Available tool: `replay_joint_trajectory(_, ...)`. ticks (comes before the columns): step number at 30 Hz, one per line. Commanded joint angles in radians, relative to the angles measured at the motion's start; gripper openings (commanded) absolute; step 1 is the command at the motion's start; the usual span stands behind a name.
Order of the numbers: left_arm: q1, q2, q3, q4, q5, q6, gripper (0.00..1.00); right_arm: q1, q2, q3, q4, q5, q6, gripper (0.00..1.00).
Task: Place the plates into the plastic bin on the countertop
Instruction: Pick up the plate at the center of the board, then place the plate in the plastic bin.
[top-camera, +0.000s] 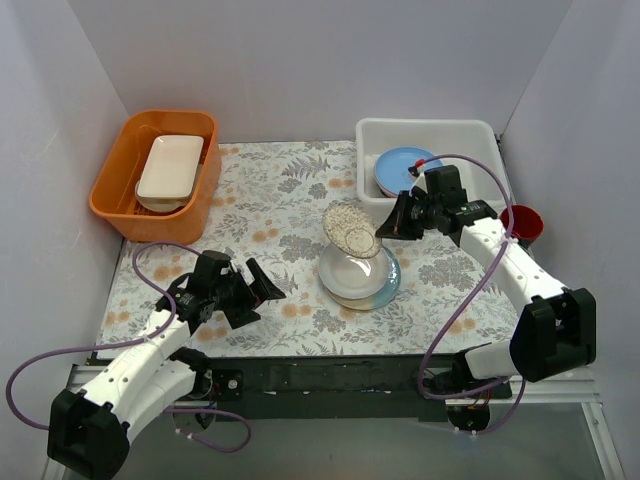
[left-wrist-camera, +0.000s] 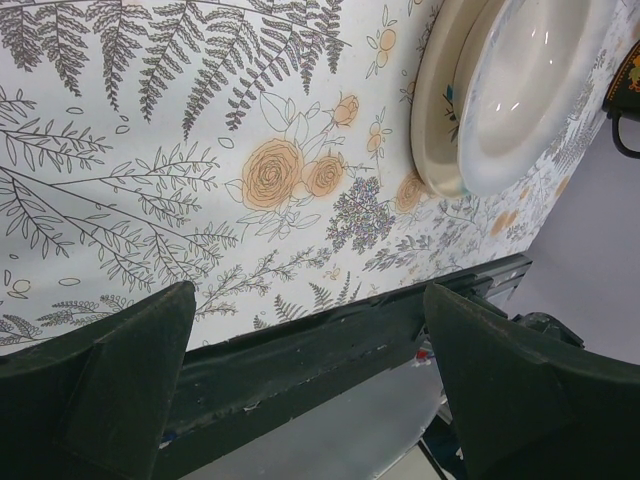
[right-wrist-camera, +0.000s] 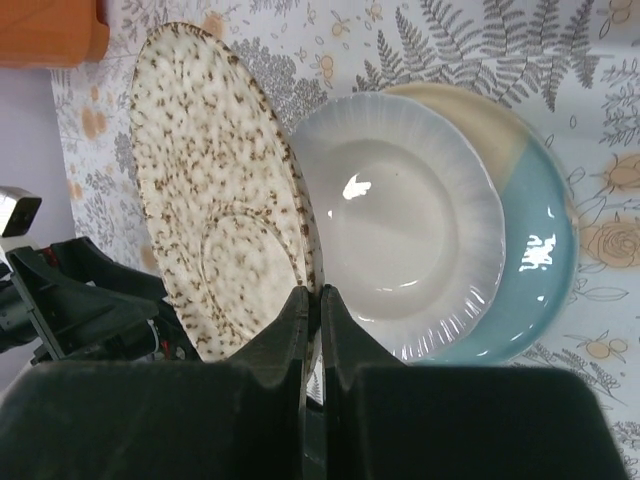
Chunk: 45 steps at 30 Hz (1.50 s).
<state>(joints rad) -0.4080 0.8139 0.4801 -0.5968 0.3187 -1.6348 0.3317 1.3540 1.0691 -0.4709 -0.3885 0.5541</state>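
Note:
My right gripper (top-camera: 384, 229) is shut on the rim of a speckled plate (top-camera: 349, 230), holding it tilted above the stack; the plate also shows in the right wrist view (right-wrist-camera: 215, 190). Below it sits a white plate (top-camera: 352, 271) on a teal and cream plate (top-camera: 390, 283) on the leaf-print countertop (top-camera: 270, 200). The white plastic bin (top-camera: 480, 135) at the back right holds a light blue plate (top-camera: 400, 165) over a pink one. My left gripper (top-camera: 255, 290) is open and empty, left of the stack, near the front edge.
An orange tub (top-camera: 115, 190) at the back left holds a white rectangular dish (top-camera: 170, 170). A red cup (top-camera: 523, 222) stands right of the bin. Grey walls close in on three sides.

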Motion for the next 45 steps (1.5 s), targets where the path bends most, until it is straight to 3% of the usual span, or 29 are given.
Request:
replay_joint_trajectory(1, 0.000, -0.021, -0.006, 0.005, 0.014, 0.006, 0.98, -0.023, 0.028, 0.118, 0.022, -0.036, -0.025, 0.01)
replay_joint_trajectory(17, 0.000, -0.021, -0.015, 0.018, 0.023, 0.004, 0.98, -0.125, 0.197, 0.278, 0.002, -0.092, -0.063, 0.01)
replay_joint_trajectory(30, 0.000, -0.019, -0.021, 0.032, 0.033, 0.003, 0.98, -0.296, 0.333, 0.410, -0.002, -0.150, -0.077, 0.01)
replay_joint_trajectory(45, 0.000, -0.019, -0.024, 0.035, 0.040, 0.004, 0.98, -0.381, 0.438, 0.497, 0.020, -0.150, -0.049, 0.01)
